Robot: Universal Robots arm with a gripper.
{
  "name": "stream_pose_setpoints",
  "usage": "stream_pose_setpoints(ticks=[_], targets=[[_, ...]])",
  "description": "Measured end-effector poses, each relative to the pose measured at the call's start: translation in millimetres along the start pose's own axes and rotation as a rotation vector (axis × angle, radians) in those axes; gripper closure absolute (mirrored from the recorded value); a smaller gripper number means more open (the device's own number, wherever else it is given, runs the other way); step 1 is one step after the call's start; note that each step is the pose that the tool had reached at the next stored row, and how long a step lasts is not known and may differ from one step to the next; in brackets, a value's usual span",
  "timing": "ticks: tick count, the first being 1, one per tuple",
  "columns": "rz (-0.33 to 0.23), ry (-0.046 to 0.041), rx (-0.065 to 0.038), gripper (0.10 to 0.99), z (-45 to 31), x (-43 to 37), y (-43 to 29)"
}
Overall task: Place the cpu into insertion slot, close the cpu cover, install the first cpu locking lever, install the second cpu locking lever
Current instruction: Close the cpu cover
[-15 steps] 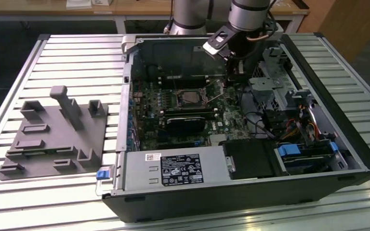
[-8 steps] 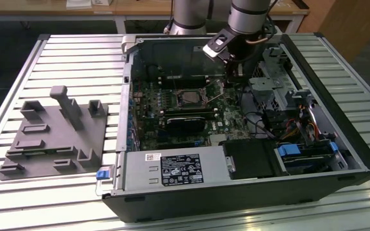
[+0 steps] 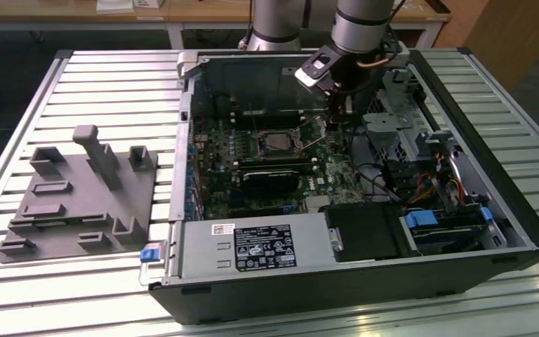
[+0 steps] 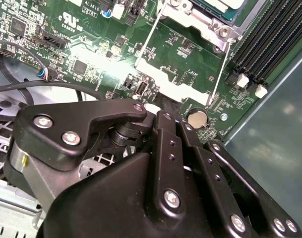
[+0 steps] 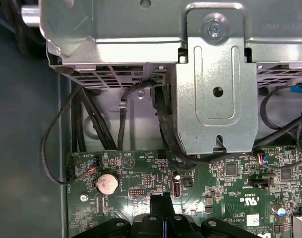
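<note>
The insertion slot (image 3: 274,144) sits mid-board inside the open computer case. In the second wrist view a pale strip of the cpu (image 4: 217,4) lies within the slot's metal rim (image 4: 200,22). The cpu cover (image 4: 173,79) stands swung up from the slot; green board shows through its open centre. In the exterior view the cover is a thin tilted frame (image 3: 319,140) to the right of the slot. My gripper (image 3: 341,107) hangs just above that raised edge. Its fingertips (image 5: 163,210) are shut, nothing visible between them. The black gripper body (image 4: 141,188) hides the tips in the second wrist view.
A silver drive cage (image 5: 215,84) and black cables (image 5: 163,124) stand close to the right of the gripper. A coin battery (image 5: 106,182), memory slots (image 4: 270,44), a black-finned card (image 3: 269,179) and the power supply (image 3: 250,246) surround the slot. A grey fixture (image 3: 73,189) lies on the slatted table at the exterior view's left.
</note>
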State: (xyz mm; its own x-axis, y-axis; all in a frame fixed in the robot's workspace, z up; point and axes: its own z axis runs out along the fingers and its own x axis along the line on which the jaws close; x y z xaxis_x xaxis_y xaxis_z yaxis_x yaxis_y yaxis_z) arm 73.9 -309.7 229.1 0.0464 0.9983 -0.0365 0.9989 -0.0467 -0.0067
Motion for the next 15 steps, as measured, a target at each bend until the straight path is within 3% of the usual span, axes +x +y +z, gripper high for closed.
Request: stream_pose_setpoints(ticks=[8, 10, 12, 15], targets=[[0.000, 0.0002, 0.003, 0.980, 0.2, 0.0, -0.4], [-0.001, -0.0005, 0.020, 0.980, 0.4, 0.1, -0.2], [-0.002, -0.0017, 0.045, 0.980, 0.5, 0.1, 0.2], [-0.003, -0.0043, 0.091, 0.980, 0.8, 0.1, 1.2]])
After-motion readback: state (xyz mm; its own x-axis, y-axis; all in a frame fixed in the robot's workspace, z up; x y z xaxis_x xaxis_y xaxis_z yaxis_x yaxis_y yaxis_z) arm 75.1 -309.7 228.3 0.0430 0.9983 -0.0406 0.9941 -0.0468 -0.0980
